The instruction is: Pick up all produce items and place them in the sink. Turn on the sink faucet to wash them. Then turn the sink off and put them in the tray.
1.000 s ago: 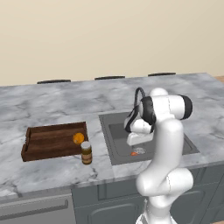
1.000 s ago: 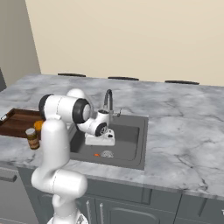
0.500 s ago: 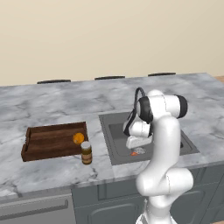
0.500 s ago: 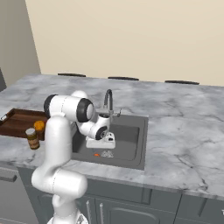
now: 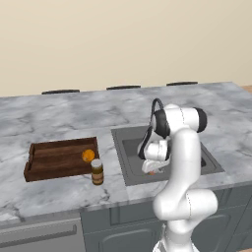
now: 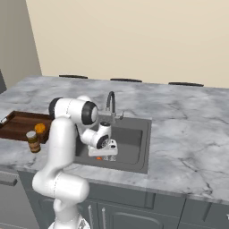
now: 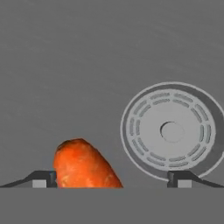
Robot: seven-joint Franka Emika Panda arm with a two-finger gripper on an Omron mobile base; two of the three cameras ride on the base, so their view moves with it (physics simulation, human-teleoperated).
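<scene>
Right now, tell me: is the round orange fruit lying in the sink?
No, the round orange fruit sits in the wooden tray, beside the sink.

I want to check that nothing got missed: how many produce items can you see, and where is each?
2: an orange in the tray, and a carrot on the sink floor between the open gripper fingers. None seem hidden.

White arm (image 5: 183,162), dark joints

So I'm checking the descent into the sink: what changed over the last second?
The open two-finger gripper sank lower into the dark grey sink basin, closing on the orange-red carrot piece beside the round silver drain; nothing gripped yet. The round orange fruit, wooden tray and brown jar stayed put.
</scene>
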